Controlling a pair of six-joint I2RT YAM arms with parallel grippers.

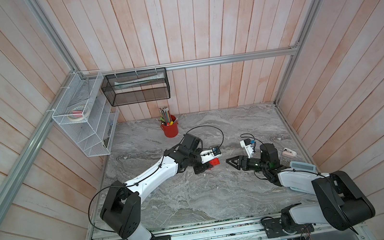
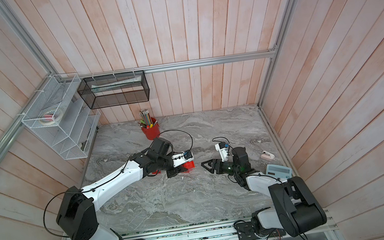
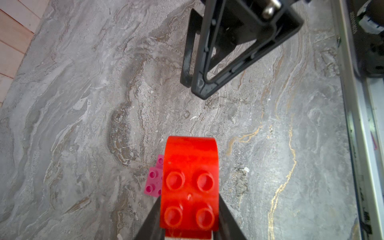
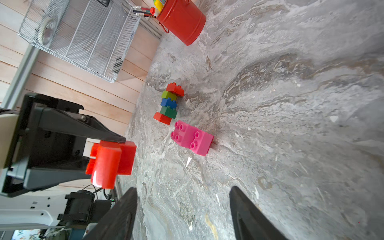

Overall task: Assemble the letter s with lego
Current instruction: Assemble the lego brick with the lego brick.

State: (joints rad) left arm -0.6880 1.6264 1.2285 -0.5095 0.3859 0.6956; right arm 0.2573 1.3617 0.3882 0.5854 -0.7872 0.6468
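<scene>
My left gripper is shut on a red lego brick with a rounded end, held a little above the table; both top views show it too. Two pink bricks lie joined on the marble, beside and below the held brick. Beyond them lies a row of red, lime green, blue, dark green and red bricks. My right gripper is open and empty, pointing at the left gripper from a short gap away.
A red pencil cup stands at the back of the table. A white wire rack and a black mesh basket hang on the walls. A small pink-white object and a grey-blue device lie at the right edge.
</scene>
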